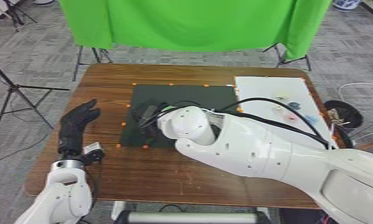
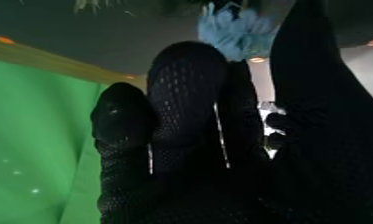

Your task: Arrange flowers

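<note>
Tabletop (image 1: 200,187), brown wood, with clock directions taken from the centre of its dark mat (image 1: 187,92). Near side: the right arm (image 1: 258,155) enters from 4 o'clock. At 9 o'clock, beside the mat, lies the left hand (image 1: 74,125), its fingers bent and pointing towards 2, the thumb apart from them. Over the mat's 9 o'clock part is the right hand (image 1: 150,116); in the right wrist view its fingers (image 2: 184,85) are straight, close side by side, with the thumb (image 2: 302,65) apart. Just beyond the fingertips is a ruffled blue flower (image 2: 236,30); whether they touch it, I cannot tell. At 2 to 3 o'clock, a white sheet (image 1: 262,85) bears small flowers (image 1: 293,105), blue and pink among them. Far side, 12 o'clock: a green cloth (image 1: 200,25), hanging beyond the tabletop.
</note>
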